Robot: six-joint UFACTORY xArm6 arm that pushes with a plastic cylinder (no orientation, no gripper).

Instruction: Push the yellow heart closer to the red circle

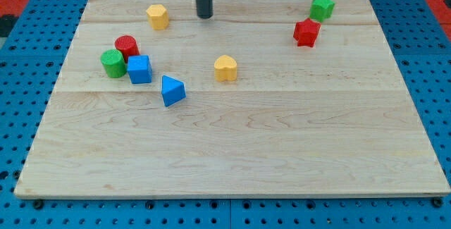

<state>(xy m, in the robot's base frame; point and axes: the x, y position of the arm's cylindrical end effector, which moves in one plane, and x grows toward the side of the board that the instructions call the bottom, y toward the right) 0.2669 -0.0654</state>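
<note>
The yellow heart (225, 67) lies near the middle of the wooden board, a little above centre. The red circle (127, 46) stands at the view's left, touching the green circle (112, 63) and close to the blue cube (139, 69). My tip (204, 16) is near the view's top, above and slightly left of the yellow heart, well apart from it and to the right of the red circle. It touches no block.
A yellow hexagon block (158, 16) lies left of the tip. A blue triangle (172, 91) lies below the blue cube. A red star (306, 32) and a green star-like block (322, 7) sit at the top right. The board's edge (225, 197) borders blue pegboard.
</note>
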